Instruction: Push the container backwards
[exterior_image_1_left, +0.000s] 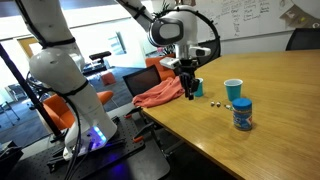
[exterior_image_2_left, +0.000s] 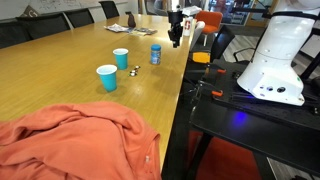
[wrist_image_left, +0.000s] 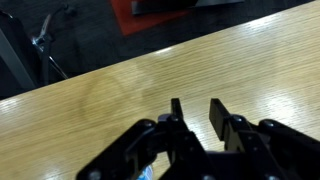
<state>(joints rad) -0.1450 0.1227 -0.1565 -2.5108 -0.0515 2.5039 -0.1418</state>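
- Container (exterior_image_1_left: 242, 114) stands upright on the wooden table (exterior_image_1_left: 270, 140), its long axis vertical and its blue lid on top. The printed label wraps its side. It also shows in an exterior view (exterior_image_2_left: 155, 54) near the table edge on the robot's side.
- Blue cup (exterior_image_1_left: 232, 90) stands open end up just beside the container; I cannot tell whether they touch.
- A few small silvery objects (exterior_image_1_left: 218, 102) lie on the table between the gripper and the cup, too small to identify.
- Second blue cup (exterior_image_2_left: 121, 55) sits farther in on the table, apart from the container.
- Orange cloth (exterior_image_1_left: 160, 95) is heaped at the table's edge, well away from the gripper.
- Gripper (exterior_image_1_left: 189, 95) points down over the table, apart from the container, with the small objects and the cup beyond it.
- In the wrist view the gripper (wrist_image_left: 197, 112) has its fingers (wrist_image_left: 217, 115) spread, with only bare wood in the gap.
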